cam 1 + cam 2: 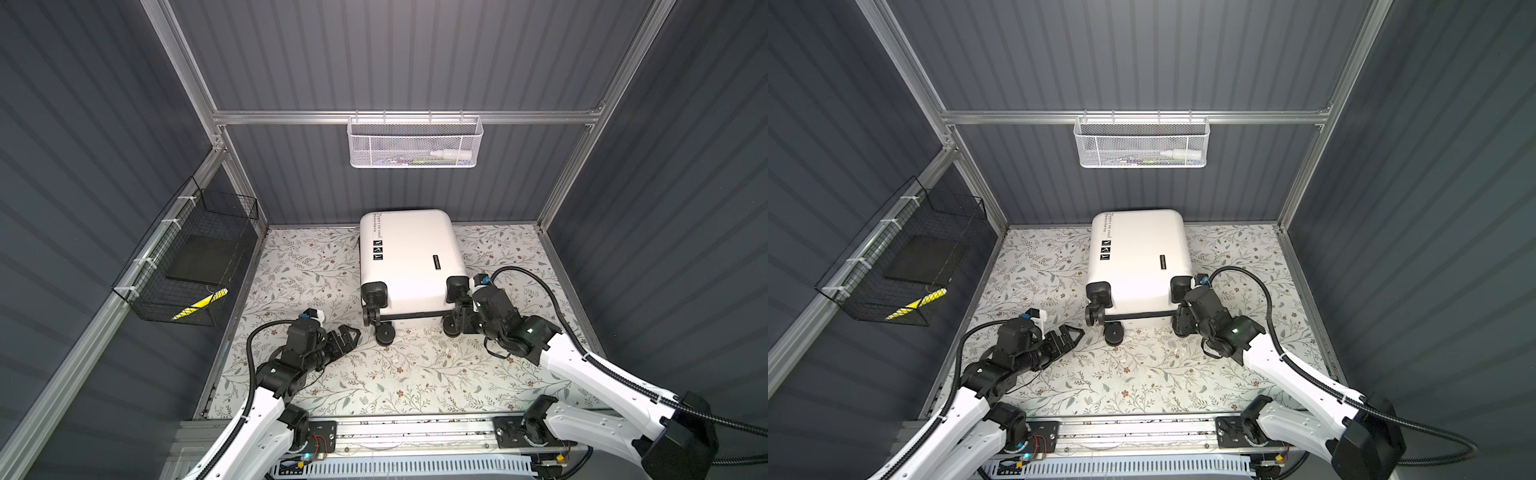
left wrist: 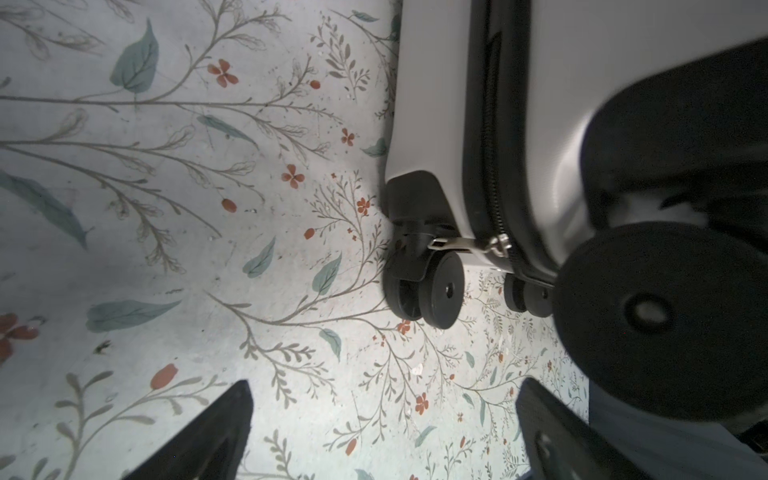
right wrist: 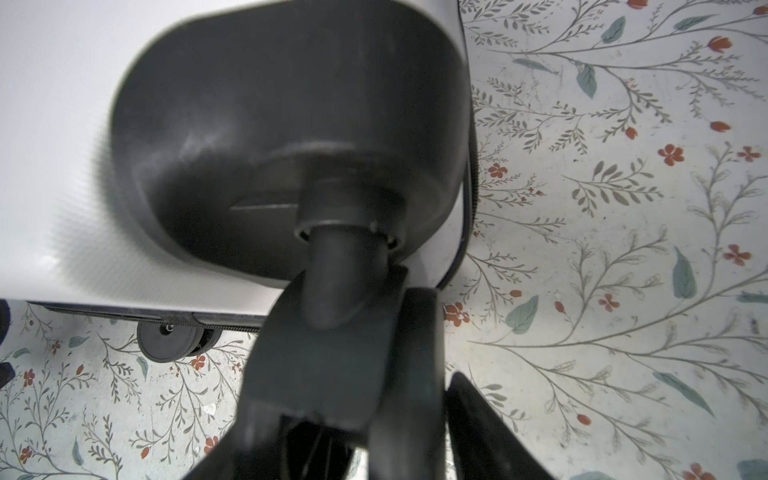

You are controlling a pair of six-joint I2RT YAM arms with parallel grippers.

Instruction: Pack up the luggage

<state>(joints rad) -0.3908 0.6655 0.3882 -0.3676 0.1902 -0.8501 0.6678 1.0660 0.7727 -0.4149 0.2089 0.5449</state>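
Lighting: even, overhead; tabletop (image 1: 415, 374) bright, surroundings dim. Soft shadow beneath luggage (image 1: 409, 249). Edges bow outward. Wrist views: nearest wheel (image 2: 665, 316) blurred.

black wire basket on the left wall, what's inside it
Inside the black wire basket lie a flat black slab and, nearer the camera, a yellow-and-black striped item. What they are cannot be told, and anything under the slab is covered.

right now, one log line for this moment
luggage: closed, flat | left gripper: open, empty | right gripper: at wheel, grip unclear
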